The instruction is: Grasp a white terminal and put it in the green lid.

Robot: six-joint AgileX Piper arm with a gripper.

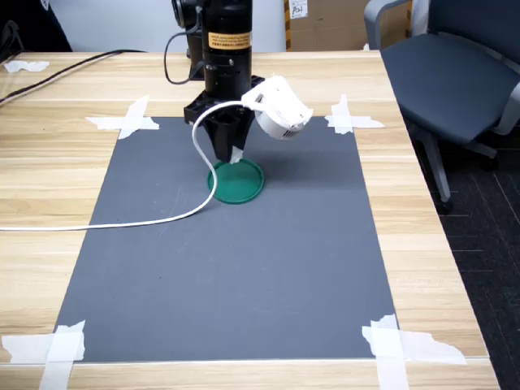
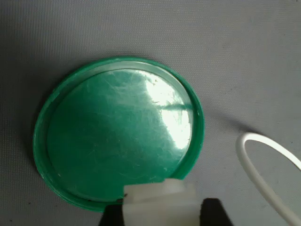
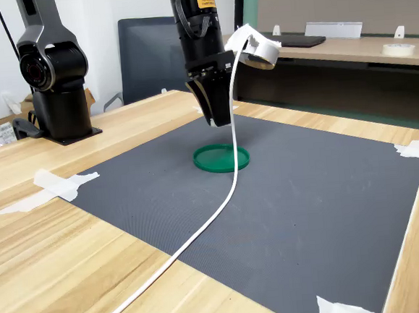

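Holding the white terminal clamped in the gripper, just above the green lid. Terminal sits over the lid's rim, not centre; needs a nudge inward before release.

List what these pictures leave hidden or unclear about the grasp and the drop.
- White terminal: wrist view, its lower part cut off by the picture's edge.
- Gripper: second exterior view, terminal too small to find between the jaws.
- Green lid: first exterior view, far rim hidden behind the jaws; height above it unclear.
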